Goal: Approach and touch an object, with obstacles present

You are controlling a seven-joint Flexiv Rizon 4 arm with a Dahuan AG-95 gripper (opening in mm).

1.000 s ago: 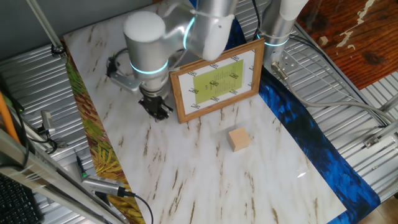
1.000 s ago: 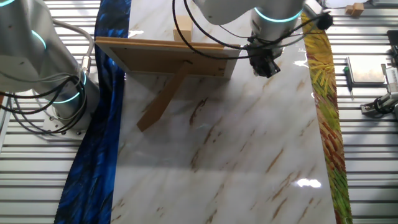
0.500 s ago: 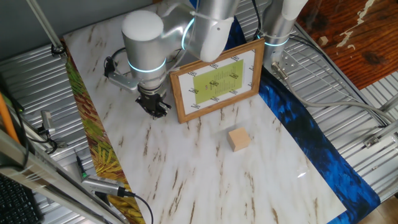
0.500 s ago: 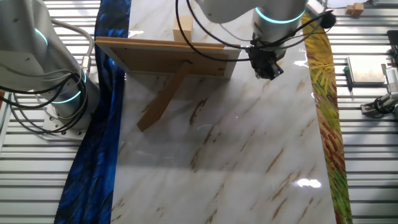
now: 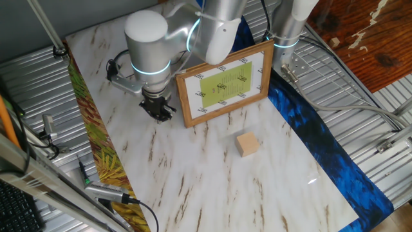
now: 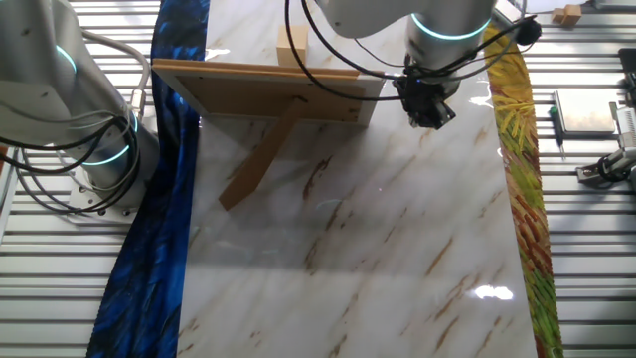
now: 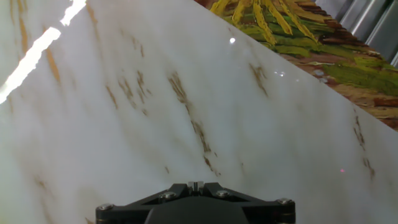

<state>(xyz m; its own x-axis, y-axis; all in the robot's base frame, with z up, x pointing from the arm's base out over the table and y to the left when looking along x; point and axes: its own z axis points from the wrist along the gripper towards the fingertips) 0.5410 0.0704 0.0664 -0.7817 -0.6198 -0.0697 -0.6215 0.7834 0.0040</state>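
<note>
Marble table [image 5: 193, 187] edged by metal slats, your gripper [image 5: 159, 111] low beside the frame [image 5: 224, 82]'s left end, finger gap unclear, cube [image 5: 246, 144] out front of the frame, bare marble around it.

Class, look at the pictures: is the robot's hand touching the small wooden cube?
Apart. One fixed view shows the hand left of the picture frame, bare marble separating it from the cube.

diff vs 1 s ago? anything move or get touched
Only the arm moved: the gripper drifted slightly away from the picture frame edge, toward the table's far side from the wooden cube. Nothing was grasped or touched. The cube and frame stayed put.
</note>
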